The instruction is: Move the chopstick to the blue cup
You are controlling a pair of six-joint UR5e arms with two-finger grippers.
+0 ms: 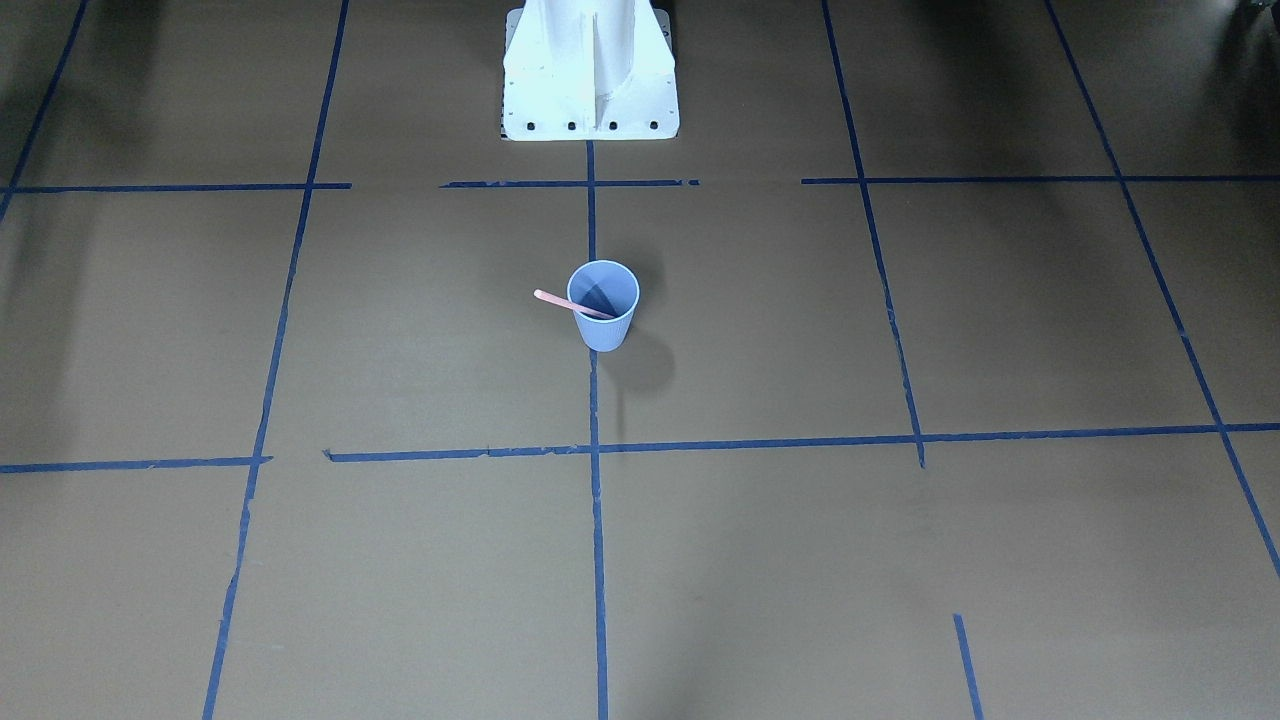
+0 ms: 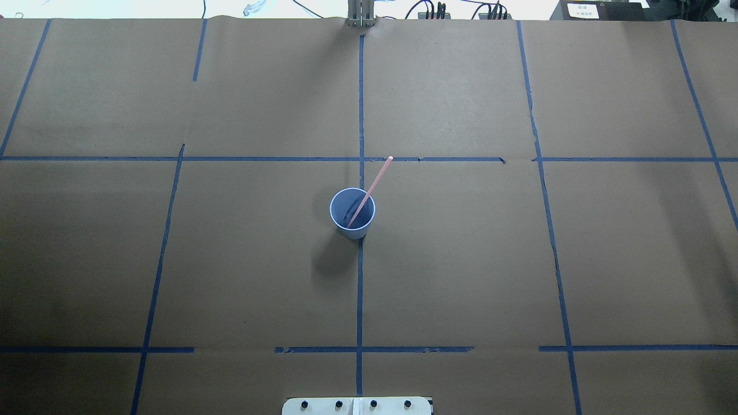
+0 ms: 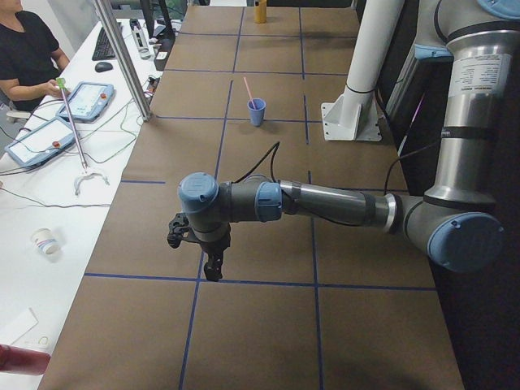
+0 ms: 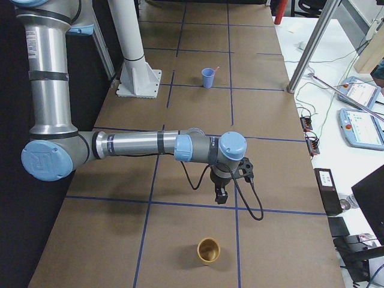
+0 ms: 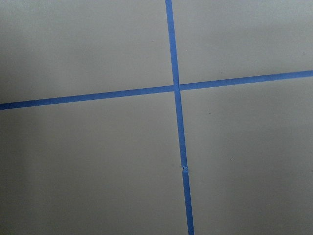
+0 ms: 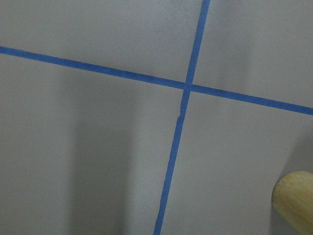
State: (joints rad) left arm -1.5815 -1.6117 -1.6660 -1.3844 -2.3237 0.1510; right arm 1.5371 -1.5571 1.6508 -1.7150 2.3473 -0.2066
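Observation:
The blue cup (image 1: 604, 325) stands upright at the table's middle, on the centre tape line; it also shows in the overhead view (image 2: 353, 230) and both side views (image 3: 257, 112) (image 4: 207, 78). One pale pink chopstick (image 1: 560, 301) (image 2: 377, 176) stands slanted inside it, leaning on the rim with its top end out. My left gripper (image 3: 213, 272) hangs low over a tape crossing at the table's left end, far from the cup. My right gripper (image 4: 221, 198) hangs likewise at the right end. Both are open. Neither holds anything that I can see.
A wooden cup (image 4: 209, 250) (image 6: 296, 203) stands near my right gripper. The white robot base (image 1: 590, 90) is behind the blue cup. An operator (image 3: 24, 49) sits at a side desk with tablets. Both wrist views show brown paper and blue tape, and the right one also shows part of the wooden cup.

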